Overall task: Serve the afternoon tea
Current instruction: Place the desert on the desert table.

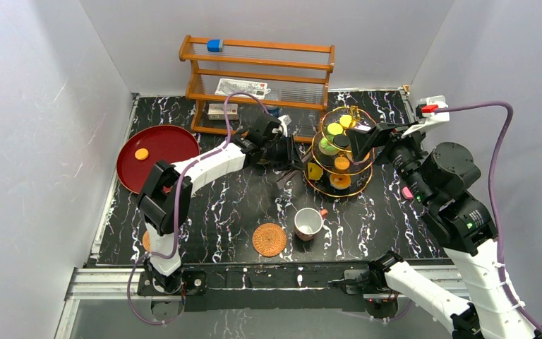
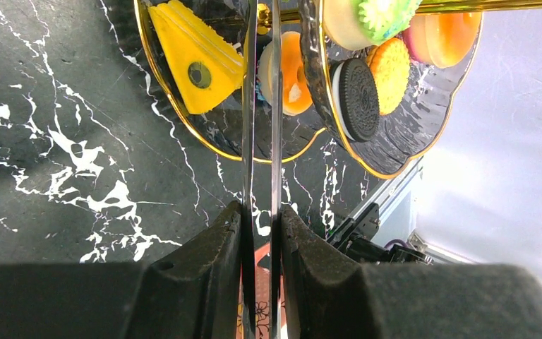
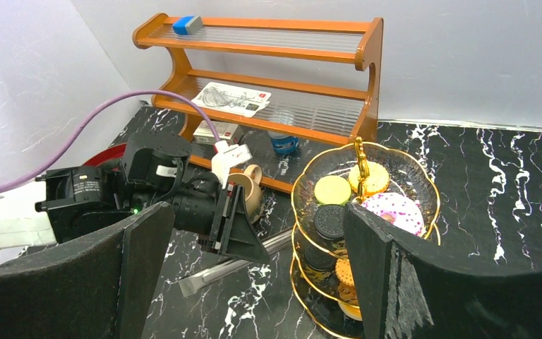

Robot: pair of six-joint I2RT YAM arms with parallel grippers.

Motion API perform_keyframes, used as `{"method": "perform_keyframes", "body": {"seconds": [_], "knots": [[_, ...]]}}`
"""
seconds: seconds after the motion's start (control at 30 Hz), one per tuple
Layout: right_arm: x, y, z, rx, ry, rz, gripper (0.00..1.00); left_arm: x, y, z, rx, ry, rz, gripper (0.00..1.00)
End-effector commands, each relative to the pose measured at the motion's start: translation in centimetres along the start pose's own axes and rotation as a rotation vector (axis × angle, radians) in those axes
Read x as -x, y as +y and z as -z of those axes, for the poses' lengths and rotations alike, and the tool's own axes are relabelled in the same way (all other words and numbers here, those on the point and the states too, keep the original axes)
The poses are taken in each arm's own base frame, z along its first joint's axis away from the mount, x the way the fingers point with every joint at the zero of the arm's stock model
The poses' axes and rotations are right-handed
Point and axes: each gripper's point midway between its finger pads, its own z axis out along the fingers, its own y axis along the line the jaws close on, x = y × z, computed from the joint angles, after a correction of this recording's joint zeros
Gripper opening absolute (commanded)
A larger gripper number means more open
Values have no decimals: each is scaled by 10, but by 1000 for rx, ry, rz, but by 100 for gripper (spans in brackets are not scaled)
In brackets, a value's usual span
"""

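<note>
Broadly, we judge the serving to be well advanced but unfinished. The tiered stand, at about two o'clock on the table, already carries most of the toy pastries on all its tiers. A single orange piece lies on the red tray at ten o'clock. The left gripper is nearly closed, pinching a pair of metal tongs whose blades reach over the stand's lower tiers; we cannot tell whether the tips hold anything. The right gripper hangs at the stand's three o'clock side, jaws spread wide and holding nothing. The drinks look unserved to us. The white red-handled cup stands just beside a woven coaster at six o'clock, not on it. The tan mug sits back by the foot of the wooden rack at twelve. A second coaster shows half hidden behind the left arm at eight o'clock. What remains, we reckon, is the last piece on the tray and setting both cups on their coasters.
</note>
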Motion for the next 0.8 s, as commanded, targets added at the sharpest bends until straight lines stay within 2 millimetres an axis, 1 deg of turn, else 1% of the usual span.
{"method": "perform_keyframes", "body": {"seconds": [0.0, 0.17, 0.3, 0.4, 0.5, 0.77], "knots": [[18, 5, 3, 20, -49, -5, 99, 4, -20, 3, -84, -14, -22, 18], [15, 6, 1, 26, -38, -4, 99, 5, -16, 8, -54, -26, -45, 31], [9, 6, -2, 27, -25, -4, 99, 7, -12, 15, -21, -46, -66, 37], [9, 6, -2, 26, -26, -1, 99, 8, -5, 19, 15, -61, -76, 37], [12, 6, -1, 25, -33, -2, 99, 9, 0, 24, 53, -71, -91, 35], [10, 6, 0, 28, -29, -5, 99, 21, -1, 42, 105, -124, -155, 34]]}}
